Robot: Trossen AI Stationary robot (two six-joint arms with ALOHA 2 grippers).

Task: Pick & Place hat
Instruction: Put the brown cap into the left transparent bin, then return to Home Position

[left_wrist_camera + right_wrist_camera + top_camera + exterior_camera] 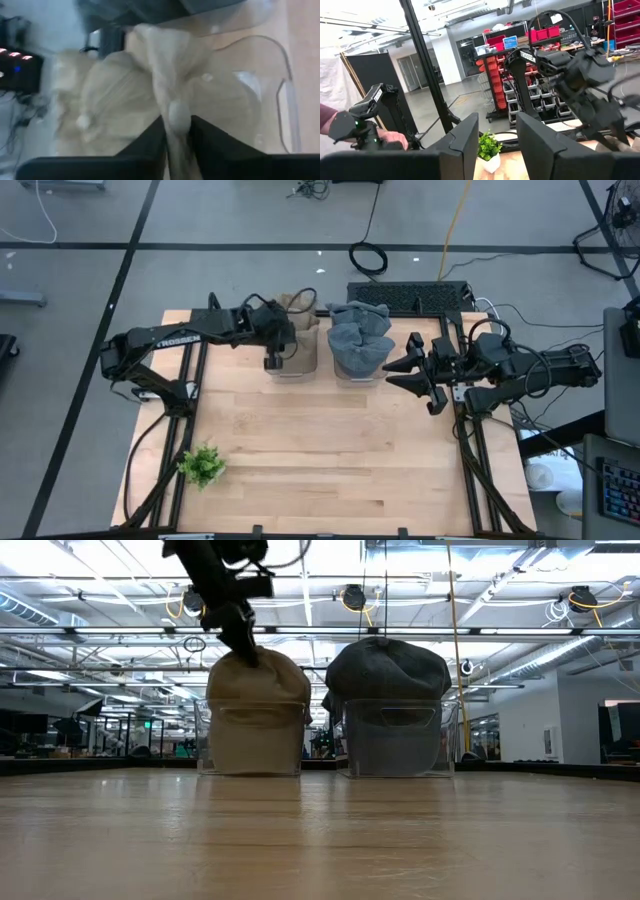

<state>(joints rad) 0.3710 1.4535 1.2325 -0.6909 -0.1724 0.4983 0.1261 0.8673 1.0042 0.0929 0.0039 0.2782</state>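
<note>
The left arm reaches from the table's left side across to the far middle, its forearm level and its wrist bent so that the left gripper (273, 360) points down onto the tan hat (296, 330). This hat sits on a clear plastic stand (252, 745) at the far edge of the wooden table (330, 460). In the left wrist view the two dark fingers (150, 145) stand a narrow gap apart, with a fold of the tan hat's cloth and its crown button between them; whether the fingers press on the cloth or merely flank it cannot be told from that view. In the low view the gripper meets the hat's crown from above and to the left. Just beside the tan hat, to its right, a grey hat (358, 340) rests on a second clear stand (395, 740); the two stands are near each other and do not touch. The right arm lies folded along the table's right edge, its forearm roughly level and the right gripper (418, 375) pointing left toward the grey hat, apart from it. Its fingers (465, 145) are spread with open space between them and hold nothing. A small green plant (202, 466) in a white pot stands near the table's front left corner. In the right wrist view a person's hand (390, 137) shows on a dark device beyond the table.
</note>
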